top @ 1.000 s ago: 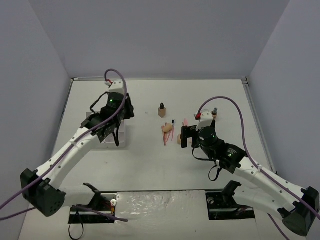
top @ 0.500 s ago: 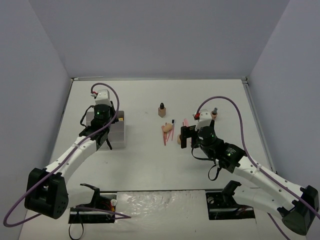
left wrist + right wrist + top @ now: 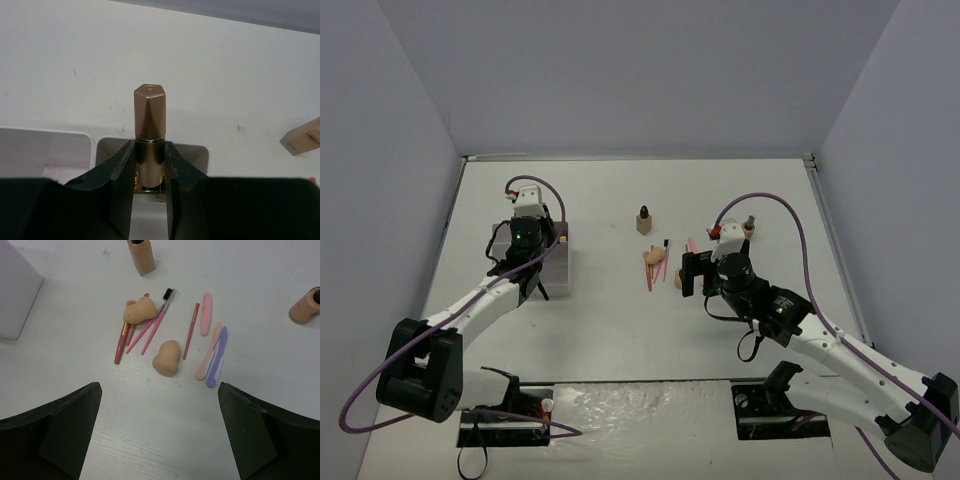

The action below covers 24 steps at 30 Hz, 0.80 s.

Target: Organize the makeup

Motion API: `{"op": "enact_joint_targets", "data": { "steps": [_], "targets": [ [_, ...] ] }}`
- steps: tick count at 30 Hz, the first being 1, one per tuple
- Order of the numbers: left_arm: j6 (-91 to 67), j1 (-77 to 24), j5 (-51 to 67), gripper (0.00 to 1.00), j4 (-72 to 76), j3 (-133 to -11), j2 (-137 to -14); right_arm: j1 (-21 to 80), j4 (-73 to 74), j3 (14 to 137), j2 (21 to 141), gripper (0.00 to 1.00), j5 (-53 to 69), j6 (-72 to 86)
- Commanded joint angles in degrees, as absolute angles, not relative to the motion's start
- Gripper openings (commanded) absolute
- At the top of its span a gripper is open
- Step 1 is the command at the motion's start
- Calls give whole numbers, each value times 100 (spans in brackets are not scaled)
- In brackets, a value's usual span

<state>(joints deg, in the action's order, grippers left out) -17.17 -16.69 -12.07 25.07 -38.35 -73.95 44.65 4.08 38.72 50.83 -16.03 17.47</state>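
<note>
The left gripper (image 3: pixel 149 159) is clamped on a gold lipstick tube (image 3: pixel 149 117), positioned over a compartment of the white organizer (image 3: pixel 198 156). At centre, peach sponges (image 3: pixel 140 310), thin sticks (image 3: pixel 190 330) and a brush (image 3: pixel 159 322) lie loose on the table (image 3: pixel 75 270), with tan bottles (image 3: pixel 140 257) beyond. The right gripper (image 3: pixel 688 271) hovers above them, jaws fully released.

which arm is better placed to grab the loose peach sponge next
Right. Its pincer hangs open with the peach sponge just ahead of its fingers. The left pincer is shut on a gold lipstick tube over the white organizer, off to the side of the pile.
</note>
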Motion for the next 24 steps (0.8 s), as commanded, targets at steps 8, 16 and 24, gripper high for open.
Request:
{"op": "enact_joint_targets", "data": {
  "steps": [8, 16, 24],
  "targets": [
    [-1805, -1608, -1330, 31, 3433, -3695, -7216, 4436, 111, 3999, 5062, 100, -1614, 1693],
    [-1855, -1608, -1255, 47, 3266, -3709, -7063, 4437, 105, 4026, 5089, 100, -1573, 1714],
    [-1978, -1623, -476, 71, 1582, -4623, -6665, 4430, 105, 4058, 5074, 100, -1591, 1758]
  ]
}}
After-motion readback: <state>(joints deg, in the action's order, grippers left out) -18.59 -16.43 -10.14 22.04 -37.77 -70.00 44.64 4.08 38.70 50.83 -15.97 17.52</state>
